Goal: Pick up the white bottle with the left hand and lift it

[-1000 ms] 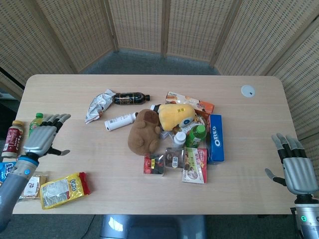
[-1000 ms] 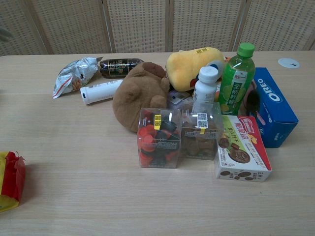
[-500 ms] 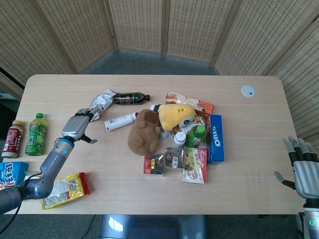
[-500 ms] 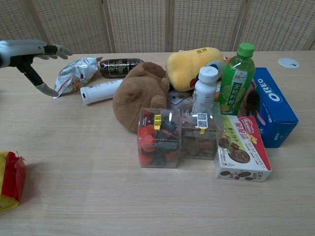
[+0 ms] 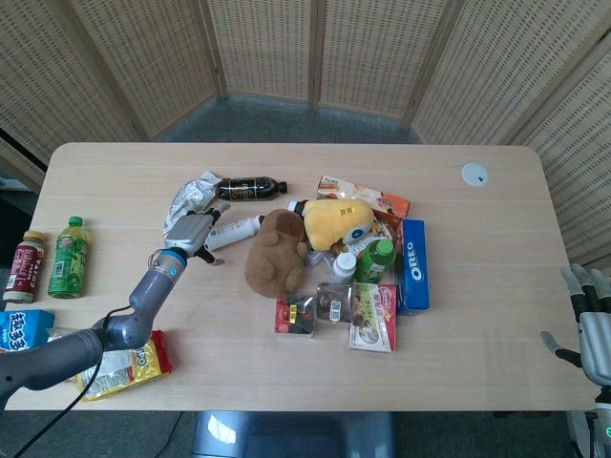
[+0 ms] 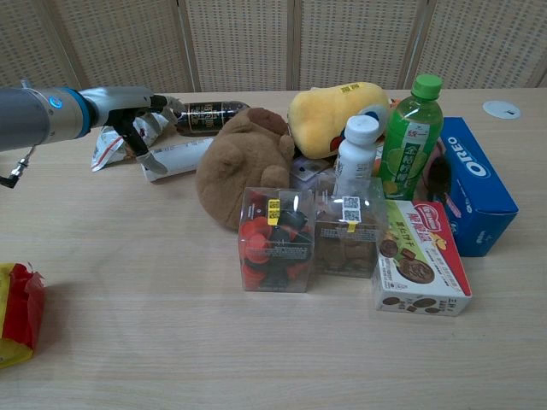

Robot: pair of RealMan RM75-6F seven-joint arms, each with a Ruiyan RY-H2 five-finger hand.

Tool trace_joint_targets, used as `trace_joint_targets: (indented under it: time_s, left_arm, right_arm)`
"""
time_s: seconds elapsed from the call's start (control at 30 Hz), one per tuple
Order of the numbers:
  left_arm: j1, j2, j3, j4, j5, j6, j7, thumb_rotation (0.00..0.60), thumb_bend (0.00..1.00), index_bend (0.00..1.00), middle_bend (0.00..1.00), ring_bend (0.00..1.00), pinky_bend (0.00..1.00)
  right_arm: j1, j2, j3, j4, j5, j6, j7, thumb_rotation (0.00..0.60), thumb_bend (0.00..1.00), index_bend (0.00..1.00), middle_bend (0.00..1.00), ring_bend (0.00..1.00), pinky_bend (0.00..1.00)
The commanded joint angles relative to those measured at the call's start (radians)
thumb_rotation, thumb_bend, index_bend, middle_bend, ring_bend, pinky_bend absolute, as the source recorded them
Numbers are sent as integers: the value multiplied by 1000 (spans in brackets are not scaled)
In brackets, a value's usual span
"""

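Note:
A white bottle (image 5: 232, 232) (image 6: 179, 158) lies on its side on the table, between a foil snack bag and a brown plush toy. My left hand (image 5: 194, 232) (image 6: 132, 111) hovers at the bottle's left end with its fingers spread and the thumb hanging down beside the bottle; it holds nothing. A second, small white bottle (image 5: 344, 265) (image 6: 355, 154) stands upright in the middle pile, next to a green bottle. My right hand (image 5: 594, 329) stays off the table's lower right corner with its fingers apart and nothing in it.
Close around the lying bottle are a foil snack bag (image 5: 191, 200), a dark cola bottle (image 5: 250, 189) and the brown plush (image 5: 277, 250). The pile holds a yellow plush (image 5: 336, 221), green bottle (image 5: 377, 258), Oreo box (image 5: 413, 264) and clear boxes (image 6: 275, 239). Drinks (image 5: 69, 256) stand at the left edge.
My left hand has swept from the table's left edge rightward to the lying white bottle's end. My right hand has drawn back toward the lower right corner.

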Motion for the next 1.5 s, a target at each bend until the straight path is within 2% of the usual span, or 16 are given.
trace_joint_targets:
  time_s: [0.03, 0.53, 0.63, 0.7, 0.9, 1.1, 1.27, 1.4, 1.5]
  left_arm:
    - [-30, -43, -2, 54, -18, -24, -5, 600, 159, 0, 151, 230, 12]
    - [-99, -177, -1, 273, -39, -106, -35, 600, 161, 0, 105, 220, 33]
    - [-108, -200, -2, 312, -39, -122, -40, 600, 167, 1, 108, 231, 70]
    - [-112, -216, -1, 335, -34, -125, -43, 600, 190, 19, 131, 282, 132]
    - [-116, -246, 7, 380, -15, -134, -43, 600, 242, 182, 238, 427, 306]
    - [-112, -259, -3, 398, -1, -124, -55, 600, 290, 304, 331, 505, 396]
    - [-101, -252, -13, 385, 20, -102, -69, 600, 320, 420, 439, 580, 480]
    - [-83, -237, -23, 359, 39, -67, -86, 600, 356, 504, 531, 685, 593]
    - [-68, -217, -29, 332, 47, -51, -96, 600, 360, 521, 550, 716, 626]
  right_arm:
    - [-4, 2, 0, 1, 2, 3, 3, 588, 202, 0, 0, 0, 0]
    - [-20, 11, 4, 2, 20, 5, 7, 587, 201, 0, 0, 0, 0]
    - [-21, 11, 5, 1, 22, 3, 7, 586, 200, 0, 0, 0, 0]
    - [-22, 12, 6, 0, 24, 3, 7, 588, 200, 0, 0, 0, 0]
    - [-23, 14, 9, -1, 28, 2, 8, 588, 201, 0, 0, 0, 0]
    - [-22, 12, 10, -3, 29, -5, 21, 584, 201, 0, 0, 0, 0]
    - [-21, 14, 12, -2, 24, -5, 25, 586, 201, 0, 0, 0, 0]
    - [-19, 14, 13, -6, 20, -6, 26, 586, 201, 0, 0, 0, 0]
    - [-17, 12, 13, -7, 18, -7, 26, 586, 201, 0, 0, 0, 0]
